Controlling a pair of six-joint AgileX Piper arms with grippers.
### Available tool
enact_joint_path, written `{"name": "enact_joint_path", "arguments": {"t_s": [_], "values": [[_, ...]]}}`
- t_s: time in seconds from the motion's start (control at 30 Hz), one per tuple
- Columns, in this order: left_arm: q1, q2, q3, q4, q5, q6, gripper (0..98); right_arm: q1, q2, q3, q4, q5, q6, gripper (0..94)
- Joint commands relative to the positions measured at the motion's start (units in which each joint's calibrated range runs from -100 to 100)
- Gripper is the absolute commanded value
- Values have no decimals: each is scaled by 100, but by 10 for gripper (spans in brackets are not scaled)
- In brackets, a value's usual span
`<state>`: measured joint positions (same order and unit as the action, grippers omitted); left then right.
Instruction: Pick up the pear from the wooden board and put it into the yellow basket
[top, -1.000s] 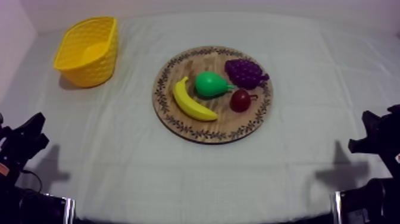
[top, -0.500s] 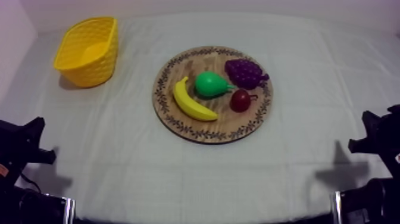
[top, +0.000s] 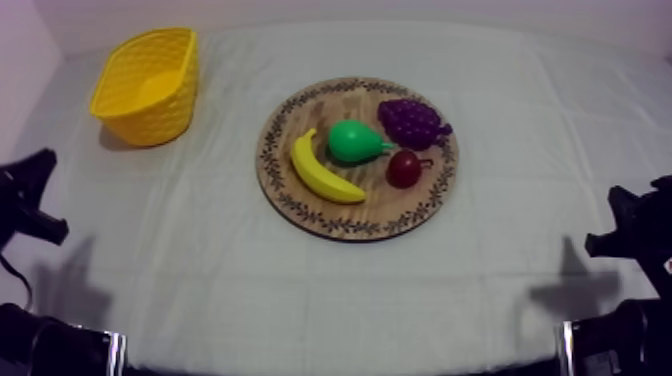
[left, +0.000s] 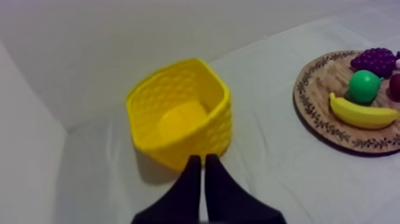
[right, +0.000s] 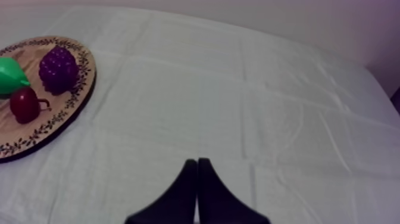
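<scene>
Pear (top: 355, 141) lies mid-frame between banana (top: 322, 170) and grapes (top: 410, 121); left gripper (left: 200, 159) and right gripper (right: 196, 161) are clenched empty. A reach into that crowd could knock its neighbours aside.

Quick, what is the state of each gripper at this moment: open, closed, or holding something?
Left gripper: closed, holding nothing.
Right gripper: closed, holding nothing.
</scene>
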<state>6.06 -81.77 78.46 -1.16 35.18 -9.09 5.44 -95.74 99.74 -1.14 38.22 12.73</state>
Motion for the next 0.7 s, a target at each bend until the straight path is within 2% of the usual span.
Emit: {"name": "enact_joint_path", "arguments": {"t_s": [0.0,0.13,0.3,0.37,0.53,0.67], "values": [[227,1053,-1409,-143,9,33,1,0,-2,4,0,1,-2,3],[705,2051,-2682,-553,117,247,1,0,-2,4,0,1,-1,3],[1499,3118,-4118,-1223,452,684,1,0,-2,4,0,1,0,3],[1762,3540,-4654,-1397,613,781,1,0,-2,4,0,1,0,3],[2196,4692,-5838,-1528,897,804,1,0,-2,4,0,1,0,3],[2314,5623,-6471,-1404,941,708,1,0,-2,4,0,1,0,3]]}}
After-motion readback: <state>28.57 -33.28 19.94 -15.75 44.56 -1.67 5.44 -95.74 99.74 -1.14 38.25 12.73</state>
